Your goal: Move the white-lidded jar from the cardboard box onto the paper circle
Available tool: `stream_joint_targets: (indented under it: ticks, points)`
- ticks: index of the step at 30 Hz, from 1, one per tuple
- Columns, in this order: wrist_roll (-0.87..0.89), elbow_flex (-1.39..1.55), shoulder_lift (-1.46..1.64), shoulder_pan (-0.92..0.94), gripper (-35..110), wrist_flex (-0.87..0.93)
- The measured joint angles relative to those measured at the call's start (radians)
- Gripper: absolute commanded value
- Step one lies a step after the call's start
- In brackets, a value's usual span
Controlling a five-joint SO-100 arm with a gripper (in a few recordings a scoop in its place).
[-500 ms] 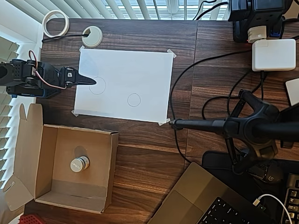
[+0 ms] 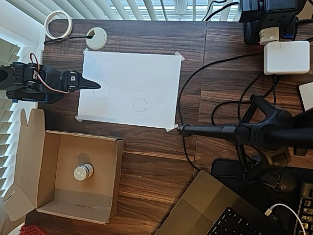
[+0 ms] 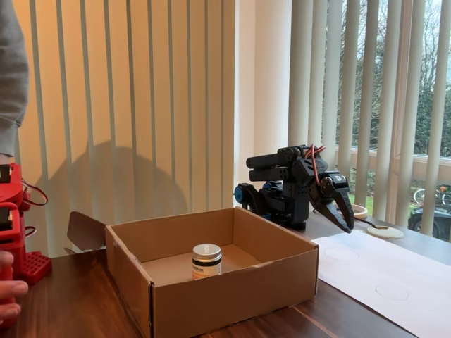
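While the white-lidded jar [image 2: 83, 172] stands upright on the floor of the cardboard box [image 2: 51, 147], a little toward the box's far wall in the fixed view, the black arm sits folded at the left edge of the tabletop [image 2: 156, 161] in the overhead view. The box is open, its flaps spread outward, and occupies the near-left corner of the tabletop in that view. The jar touches none of the box walls.

The gripper [image 2: 94, 85] points along the tabletop toward a white sheet of paper [image 2: 146, 78] taped down at its corners. Its dark tip lies over the left part of the larger pencil circle [image 2: 101, 89]. In the fixed view the gripper [image 3: 344, 217] hangs tilted downward above the paper, with its fingers drawn together and nothing between them.

The paper circle [image 2: 140, 105], the smaller of the two outlines, lies nearer the middle of the sheet, toward its lower edge in the overhead view, and is bare.

A white tape ring [image 2: 58, 24] and a white disc [image 2: 96, 38] with a dark hole rest near the far-left corner of the tabletop.
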Motion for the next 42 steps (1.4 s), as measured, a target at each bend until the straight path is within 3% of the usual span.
stream_joint_targets:
  ticks: [8,24,32,42]
  points:
    - [0.000,0.000,0.000,0.000,0,0.000]
    - [-0.006,0.000,0.000,0.002,31,-0.002]
    - [-0.127,-0.003,0.000,0.008,33,-0.104]
    - [-0.267,-0.195,0.000,0.005,35,-0.084]
